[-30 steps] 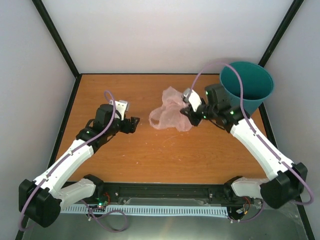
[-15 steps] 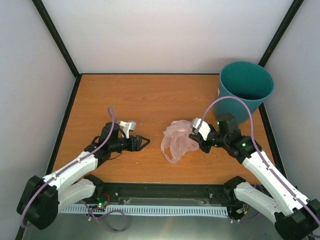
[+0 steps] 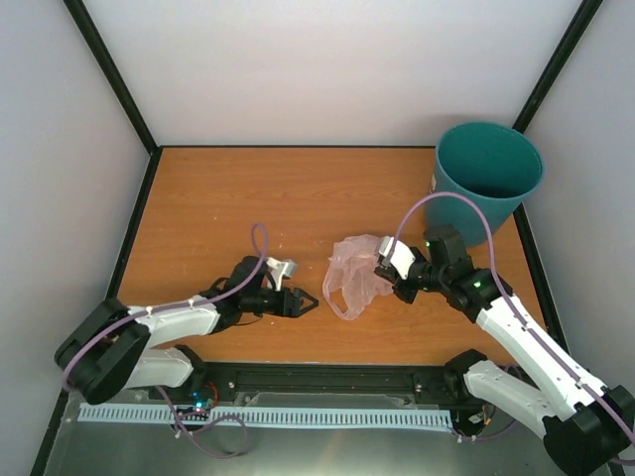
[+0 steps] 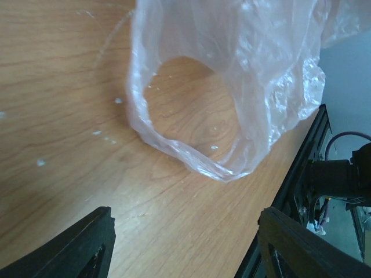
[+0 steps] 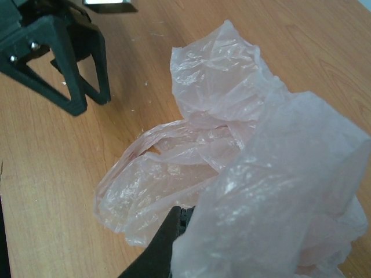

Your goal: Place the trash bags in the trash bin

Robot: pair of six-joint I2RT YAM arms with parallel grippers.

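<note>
The pale-pink translucent trash bag (image 3: 356,273) hangs crumpled over the wooden table, right of centre, with a loop handle (image 4: 191,156) hanging open toward the front. My right gripper (image 3: 389,276) is shut on the bag's right side; the bag (image 5: 261,191) drapes over its fingers and hides all but one dark fingertip (image 5: 174,223). My left gripper (image 3: 306,302) is open and empty, low over the table just left of the loop. The teal trash bin (image 3: 486,178) stands upright in the far right corner.
The table's black front rail (image 3: 327,375) runs just below both grippers. White walls with black corner posts (image 3: 114,74) close in the table on three sides. In the right wrist view the left gripper's black fingers (image 5: 64,63) stand at the upper left.
My left gripper has moved right and toward the front, ending close to the bag's loop. My right gripper has pulled the bag from near the bin toward the front, then held about still.
</note>
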